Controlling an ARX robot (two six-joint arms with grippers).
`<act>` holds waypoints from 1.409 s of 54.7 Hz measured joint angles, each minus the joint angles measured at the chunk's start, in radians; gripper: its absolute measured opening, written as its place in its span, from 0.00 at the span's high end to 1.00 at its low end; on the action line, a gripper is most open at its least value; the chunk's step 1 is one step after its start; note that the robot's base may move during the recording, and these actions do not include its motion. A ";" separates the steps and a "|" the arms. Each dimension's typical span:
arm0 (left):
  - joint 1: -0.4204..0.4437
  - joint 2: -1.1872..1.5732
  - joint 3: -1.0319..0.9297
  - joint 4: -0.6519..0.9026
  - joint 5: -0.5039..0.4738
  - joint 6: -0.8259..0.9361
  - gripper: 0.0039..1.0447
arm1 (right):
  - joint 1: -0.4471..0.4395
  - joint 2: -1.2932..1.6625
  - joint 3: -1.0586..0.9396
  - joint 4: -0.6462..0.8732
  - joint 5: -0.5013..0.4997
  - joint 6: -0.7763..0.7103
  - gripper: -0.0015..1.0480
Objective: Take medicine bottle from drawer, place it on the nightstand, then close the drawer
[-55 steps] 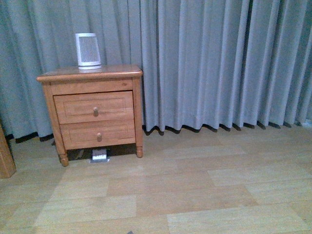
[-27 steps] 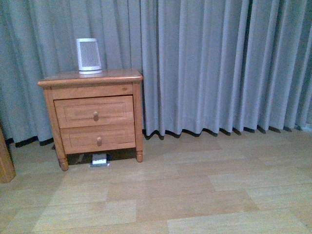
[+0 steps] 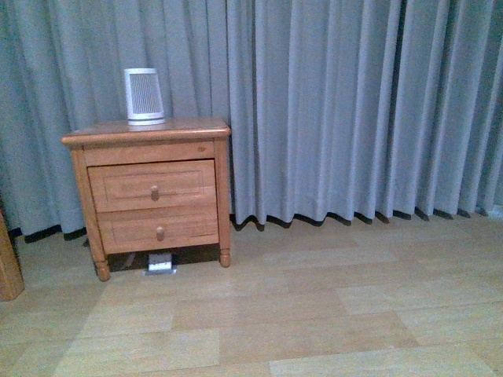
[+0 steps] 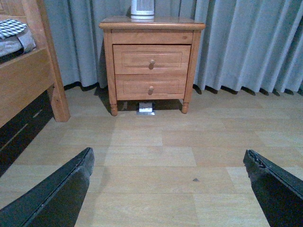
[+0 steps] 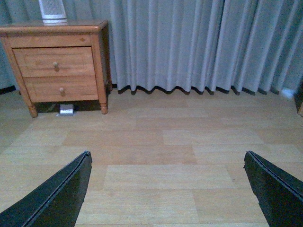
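Left wrist view: left gripper (image 4: 168, 158) gapes wide, empty, like the right gripper (image 5: 166, 158), and well beyond it, dead ahead and likely nearer this arm, stands the nightstand (image 4: 163, 21), drawer (image 4: 132, 59) shut, bottle unseen, presumably inside.

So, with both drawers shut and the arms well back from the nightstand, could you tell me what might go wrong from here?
The drawer and the lower drawer have near-identical knobs, so the wrong one might get pulled.
The white ribbed device takes up part of the nightstand top; a careless placement there could knock it.
The bed frame stands close beside the nightstand and may crowd the left pincer on approach.
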 joint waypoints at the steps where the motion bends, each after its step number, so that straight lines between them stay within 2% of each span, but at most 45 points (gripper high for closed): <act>1: 0.000 0.000 0.000 0.000 0.000 0.000 0.06 | 0.000 0.000 0.000 0.000 0.000 0.000 0.07; 77: 0.000 0.000 0.000 0.000 0.000 0.000 0.06 | 0.000 0.000 0.000 0.000 0.000 0.000 0.07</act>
